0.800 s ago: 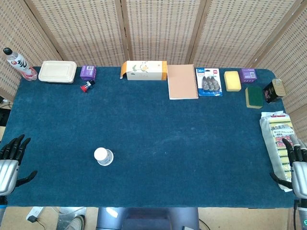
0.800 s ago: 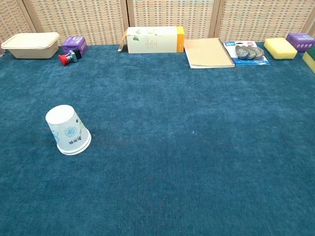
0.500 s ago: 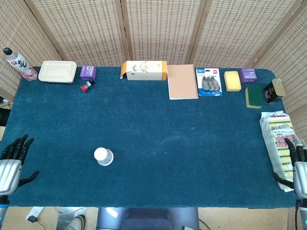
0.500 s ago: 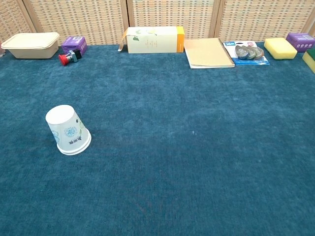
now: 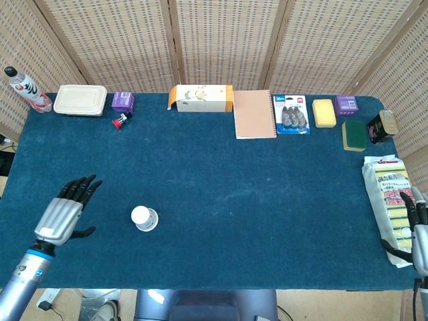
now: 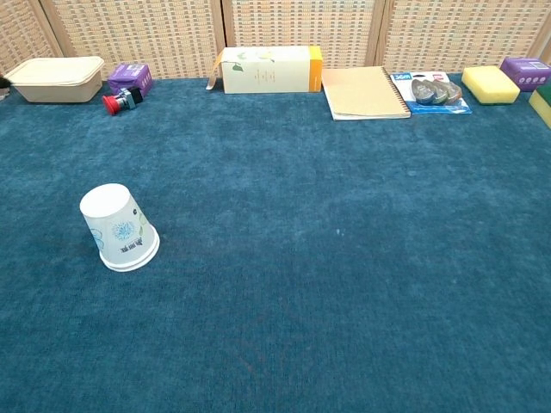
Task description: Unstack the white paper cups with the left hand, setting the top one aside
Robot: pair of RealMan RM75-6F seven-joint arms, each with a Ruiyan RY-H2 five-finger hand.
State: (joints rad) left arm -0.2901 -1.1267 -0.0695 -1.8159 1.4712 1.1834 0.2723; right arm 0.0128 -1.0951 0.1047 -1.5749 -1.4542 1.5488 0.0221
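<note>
Flanking left hand point(image 5: 65, 212): cups point(image 5: 144, 218) (untouched)

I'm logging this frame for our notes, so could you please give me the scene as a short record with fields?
cups: white paper cups, upside down on the blue table, front left
left hand: left hand open, fingers spread, left of the cups, not touching
right hand: right hand at the table's right edge, beside the sponge pack; grip unclear
back row: lidded container, tea box, notebook
task state: stack untouched
</note>
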